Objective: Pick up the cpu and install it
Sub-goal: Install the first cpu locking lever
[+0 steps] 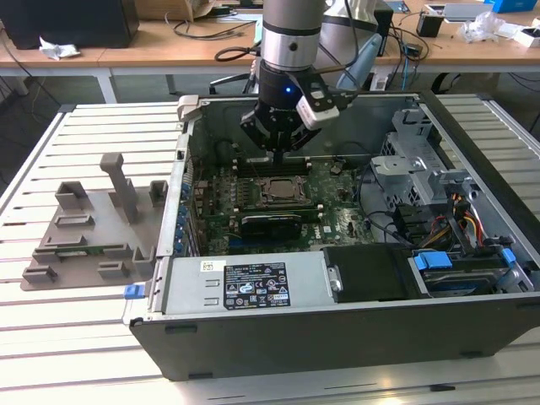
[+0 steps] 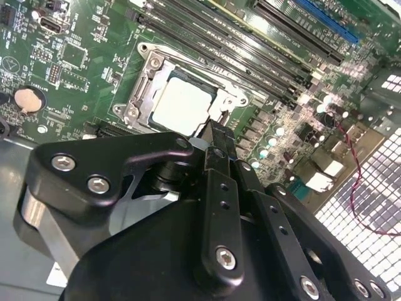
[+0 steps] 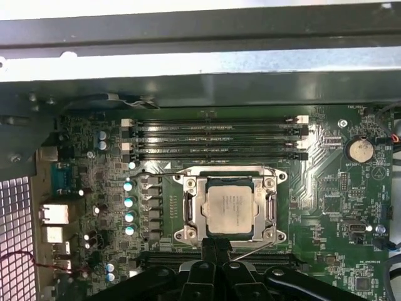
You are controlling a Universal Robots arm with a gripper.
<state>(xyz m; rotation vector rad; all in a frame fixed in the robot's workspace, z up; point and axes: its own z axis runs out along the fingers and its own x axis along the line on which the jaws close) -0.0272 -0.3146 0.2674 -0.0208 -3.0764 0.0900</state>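
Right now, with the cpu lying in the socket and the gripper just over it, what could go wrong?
1. The gripper hangs close over one edge of the cpu; a small drop or sideways drift could knock the chip askew in the socket frame.
2. Whether the chip lies flat cannot be told; pressing on it tilted might harm the socket.
3. The capacitors beside the frame could be clipped.
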